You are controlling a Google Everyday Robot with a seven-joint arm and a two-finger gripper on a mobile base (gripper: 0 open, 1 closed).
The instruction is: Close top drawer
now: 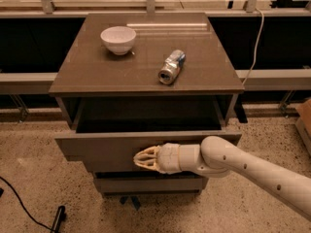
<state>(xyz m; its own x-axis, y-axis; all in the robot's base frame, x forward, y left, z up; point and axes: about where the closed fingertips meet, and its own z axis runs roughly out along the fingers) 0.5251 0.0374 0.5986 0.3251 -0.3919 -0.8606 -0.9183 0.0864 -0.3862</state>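
One top drawer (97,149) stands pulled out from the grey cabinet (87,74), its shallow dark interior exposed below the cabinet's top and its flat front panel well forward of the cabinet's face. One white robot arm (252,171) reaches in from the lower right, and its single gripper (141,158) lies against the lower middle of the drawer's front panel, pointing left, its fingers drawn together and grasping nothing. On the cabinet's top sit two things, well apart: one white bowl (118,39), upright at the rear left, and one drinks can (172,67), lying on its side right of centre. One lower drawer front (146,184) shows beneath the arm. One black cable (19,203) trails across the speckled floor (29,149).
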